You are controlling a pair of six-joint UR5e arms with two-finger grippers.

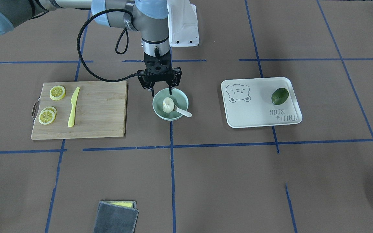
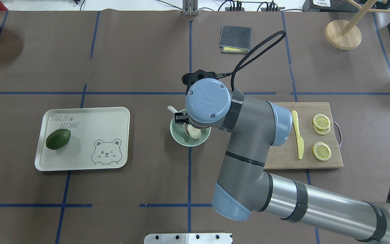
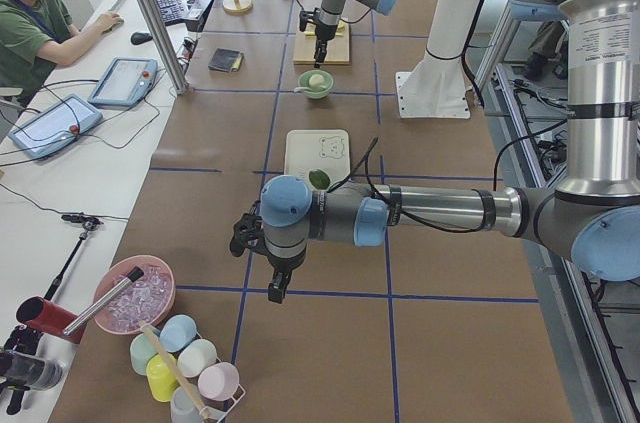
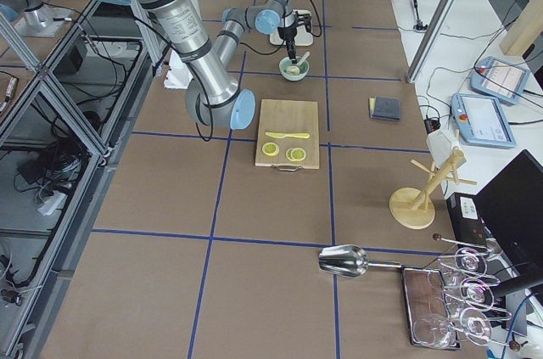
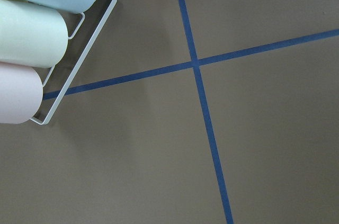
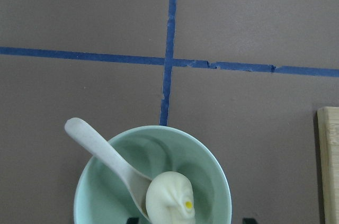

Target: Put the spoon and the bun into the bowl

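Bowl: the bowl (image 1: 182, 96) stands on the brown tabletop (image 1: 225, 181), over a blue tape line, between the board (image 2: 284, 159) and the tray (image 2: 83, 152).
Bun: the bun (image 1: 168, 105) lies inside the bowl, touching the spoon's scoop.
Spoon: the spoon (image 1: 183, 112) has its scoop in the bowl, under the bun's edge, and its handle leans out over the rim, on the side away from the robot.
Right claw: the right claw (image 1: 161, 92) hangs over the bowl's robot-side rim, fingers pointing down, spread apart and holding nothing.
Left claw: the left claw (image 3: 272, 293) hangs low over bare tabletop, well apart from the bowl; I cannot tell whether it is apart or together.
Writing: the tray reads "TAIJI BEAR" with a paw mark, beside a winking bear's face.
Tray load: a dark green fruit (image 2: 58, 139) lies below the lettering.
Board: a yellow knife (image 2: 298, 135) and lemon slices (image 2: 321, 121) lie on it, two of them overlapping.
Cloth: a grey cloth (image 2: 235, 37) is folded over a yellow layer, at the far side.
Left wrist view: blue, pale green and pink cups (image 5: 32, 33) lie in a white wire rack (image 5: 79, 60).
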